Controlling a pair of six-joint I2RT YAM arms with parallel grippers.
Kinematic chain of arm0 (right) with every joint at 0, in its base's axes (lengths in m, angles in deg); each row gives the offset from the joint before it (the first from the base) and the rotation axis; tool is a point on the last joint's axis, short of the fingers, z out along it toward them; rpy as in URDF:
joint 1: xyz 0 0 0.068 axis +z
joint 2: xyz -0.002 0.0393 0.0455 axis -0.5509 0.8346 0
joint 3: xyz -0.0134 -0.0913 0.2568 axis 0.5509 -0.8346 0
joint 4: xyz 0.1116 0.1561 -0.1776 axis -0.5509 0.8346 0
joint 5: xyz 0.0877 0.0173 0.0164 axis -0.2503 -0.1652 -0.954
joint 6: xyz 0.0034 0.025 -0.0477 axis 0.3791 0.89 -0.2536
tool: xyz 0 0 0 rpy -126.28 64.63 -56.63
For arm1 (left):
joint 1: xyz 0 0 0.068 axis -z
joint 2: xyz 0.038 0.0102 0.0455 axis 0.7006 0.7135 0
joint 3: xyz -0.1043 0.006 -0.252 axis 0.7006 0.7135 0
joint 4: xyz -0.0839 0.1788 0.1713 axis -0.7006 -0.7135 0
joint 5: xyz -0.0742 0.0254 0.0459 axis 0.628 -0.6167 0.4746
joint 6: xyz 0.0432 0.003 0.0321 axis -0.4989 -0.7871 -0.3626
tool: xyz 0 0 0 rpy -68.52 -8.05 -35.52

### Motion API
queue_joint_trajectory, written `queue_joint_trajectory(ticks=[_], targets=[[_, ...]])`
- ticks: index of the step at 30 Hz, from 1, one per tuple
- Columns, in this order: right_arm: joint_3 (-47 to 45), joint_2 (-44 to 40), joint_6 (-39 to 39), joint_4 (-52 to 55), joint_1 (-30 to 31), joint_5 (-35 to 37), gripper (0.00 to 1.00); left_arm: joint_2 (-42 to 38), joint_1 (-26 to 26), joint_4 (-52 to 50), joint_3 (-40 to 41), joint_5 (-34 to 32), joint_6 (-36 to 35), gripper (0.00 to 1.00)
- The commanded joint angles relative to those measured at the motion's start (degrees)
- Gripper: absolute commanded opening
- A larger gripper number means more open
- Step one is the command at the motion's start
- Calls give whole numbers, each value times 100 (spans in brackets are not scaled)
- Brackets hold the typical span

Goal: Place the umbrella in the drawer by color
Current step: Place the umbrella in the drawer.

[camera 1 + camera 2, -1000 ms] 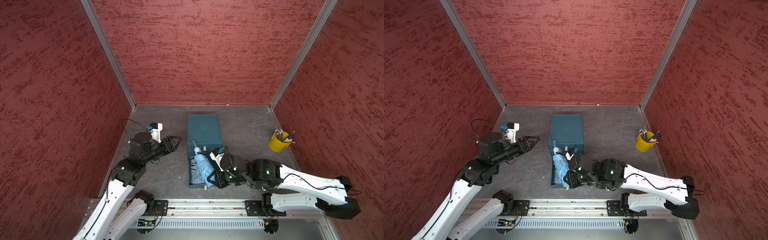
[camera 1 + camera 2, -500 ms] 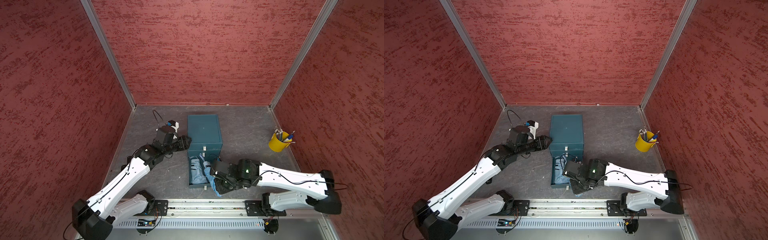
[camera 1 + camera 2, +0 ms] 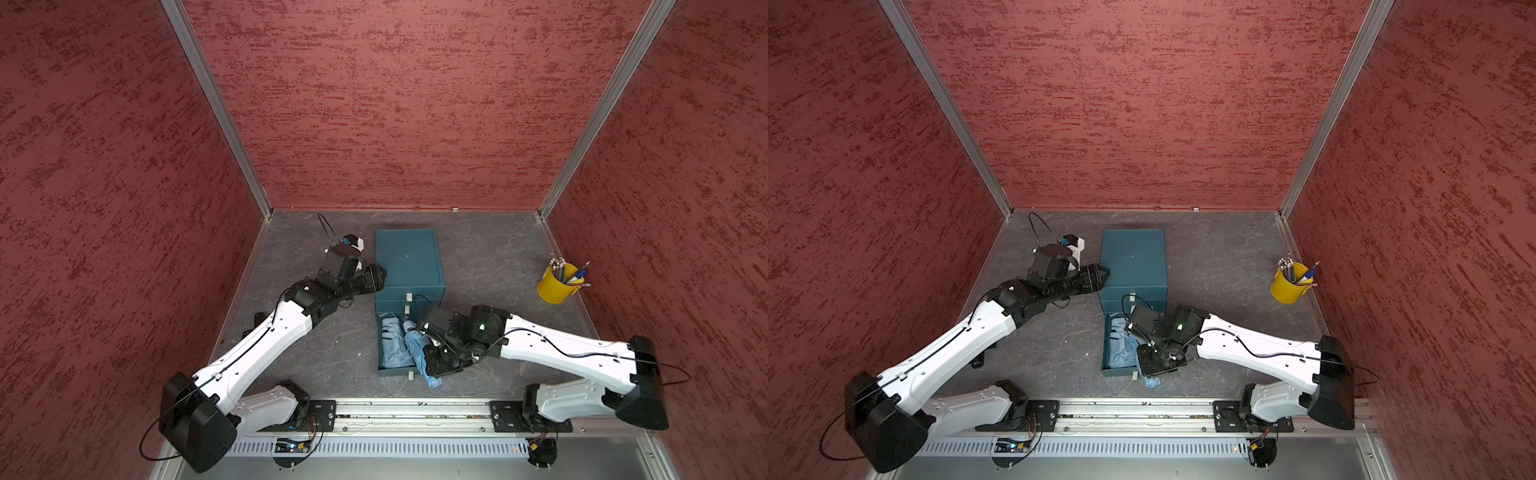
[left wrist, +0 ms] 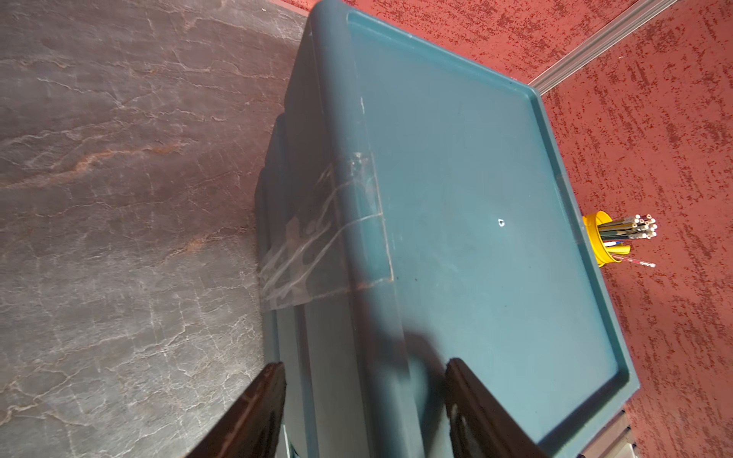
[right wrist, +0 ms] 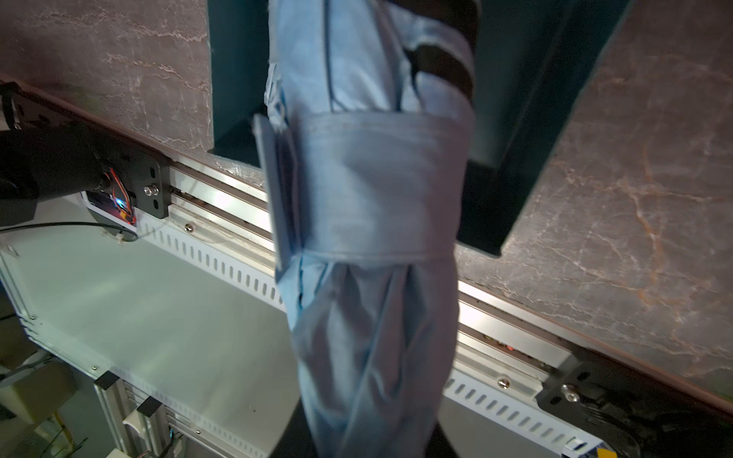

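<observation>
Your right gripper (image 3: 438, 365) clamps the blue umbrella (image 5: 377, 190) over the open drawer (image 3: 394, 371) as your left gripper (image 4: 365, 382), jaws apart, apparently braces the cabinet (image 4: 476, 198).

Note for you: pale blue folded fabric umbrella (image 3: 417, 353), strap wrapped round it, is slanting across pulled-out bottom drawer (image 3: 392, 371) of teal plastic cabinet (image 3: 409, 259); its tip is overhanging the drawer's front wall.
</observation>
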Motion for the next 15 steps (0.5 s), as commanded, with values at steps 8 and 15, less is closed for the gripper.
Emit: queue_joint_trajectory(ticks=[8, 15], targets=[[-344, 225, -58, -1020, -538, -428, 2, 133, 25, -67, -8, -124, -201, 66], [-490, 312, -42, -1432, -874, -449, 3, 107, 25, -43, 83, -75, -214, 65]])
